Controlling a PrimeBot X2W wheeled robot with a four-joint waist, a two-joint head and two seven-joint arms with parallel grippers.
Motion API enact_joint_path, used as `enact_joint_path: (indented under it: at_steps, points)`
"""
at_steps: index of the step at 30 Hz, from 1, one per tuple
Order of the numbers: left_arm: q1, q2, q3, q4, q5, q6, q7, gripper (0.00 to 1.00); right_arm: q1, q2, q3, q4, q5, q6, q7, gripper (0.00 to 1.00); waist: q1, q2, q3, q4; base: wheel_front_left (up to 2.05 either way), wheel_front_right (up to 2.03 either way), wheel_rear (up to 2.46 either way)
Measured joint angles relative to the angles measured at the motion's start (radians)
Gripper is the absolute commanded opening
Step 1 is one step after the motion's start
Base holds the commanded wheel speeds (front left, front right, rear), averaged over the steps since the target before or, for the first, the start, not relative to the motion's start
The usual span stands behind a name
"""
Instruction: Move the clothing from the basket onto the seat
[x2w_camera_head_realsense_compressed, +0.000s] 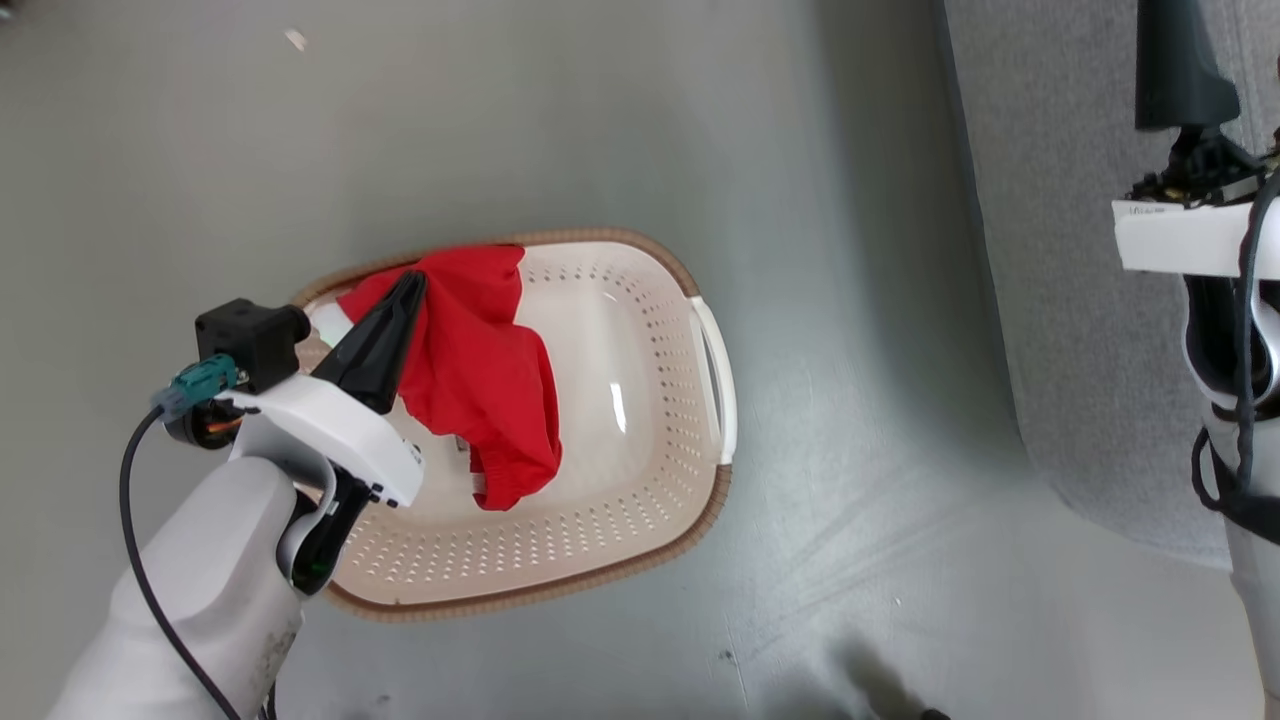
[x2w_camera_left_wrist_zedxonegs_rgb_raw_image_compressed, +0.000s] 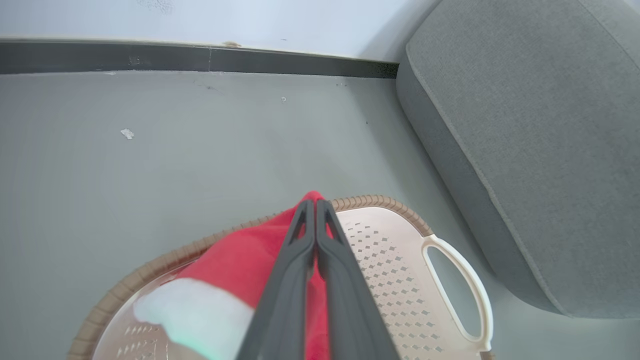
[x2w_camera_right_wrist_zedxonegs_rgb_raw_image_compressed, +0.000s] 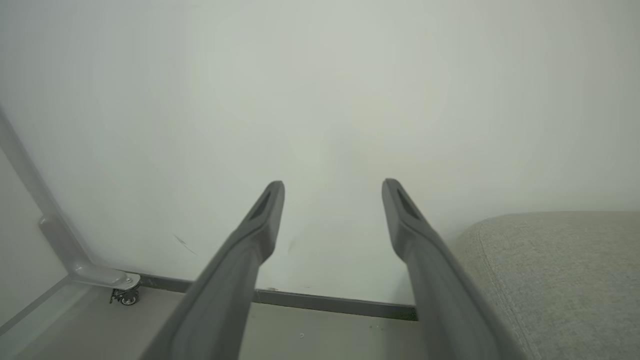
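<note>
A red piece of clothing (x2w_camera_head_realsense_compressed: 480, 370) with white trim hangs over the cream basket (x2w_camera_head_realsense_compressed: 620, 240), which stands on the grey floor. My left gripper (x2w_camera_head_realsense_compressed: 412, 280) is shut on its top fold, and its lower end droops into the basket. In the left wrist view the closed gripper (x2w_camera_left_wrist_zedxonegs_rgb_raw_image_compressed: 314, 204) pinches the red fabric (x2w_camera_left_wrist_zedxonegs_rgb_raw_image_compressed: 240, 260) above the basket's brown rim (x2w_camera_left_wrist_zedxonegs_rgb_raw_image_compressed: 380, 202). The grey seat (x2w_camera_head_realsense_compressed: 1080, 300) is to the basket's right. My right gripper (x2w_camera_right_wrist_zedxonegs_rgb_raw_image_compressed: 332, 187) is open and holds nothing, beside the seat (x2w_camera_right_wrist_zedxonegs_rgb_raw_image_compressed: 560, 275), facing a white wall.
The basket's white side handle (x2w_camera_left_wrist_zedxonegs_rgb_raw_image_compressed: 465, 290) faces the seat (x2w_camera_left_wrist_zedxonegs_rgb_raw_image_compressed: 540, 150). A dark baseboard (x2w_camera_left_wrist_zedxonegs_rgb_raw_image_compressed: 200, 57) runs along the wall beyond the floor. A small caster wheel (x2w_camera_right_wrist_zedxonegs_rgb_raw_image_compressed: 125, 297) on a metal frame stands by the wall. My right wrist (x2w_camera_head_realsense_compressed: 1190, 235) hovers over the seat's edge.
</note>
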Motion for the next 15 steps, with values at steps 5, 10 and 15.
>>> enact_joint_path:
  at_steps: [5, 10, 15]
  points:
    - [0.039, -0.001, 0.039, -0.023, -0.004, 0.0, -0.001, 0.0, 0.035, -0.011, 0.002, 0.014, -0.001, 0.0, 0.0, 1.0, 0.0, 0.0, -0.048, 0.022, 0.0, 0.0, 0.0]
    - [0.065, -0.006, 0.119, -0.088, 0.0, 0.0, -0.001, 0.0, 0.07, -0.023, 0.001, 0.032, -0.002, 0.0, 0.0, 1.0, 0.0, 0.0, -0.096, 0.045, 0.0, 0.0, 0.0]
    - [0.102, -0.016, 0.194, -0.152, 0.023, 0.001, -0.001, 0.0, 0.097, -0.035, 0.001, 0.042, -0.002, 0.0, 0.0, 1.0, 0.0, 0.0, -0.144, 0.068, 0.0, 0.0, 0.0]
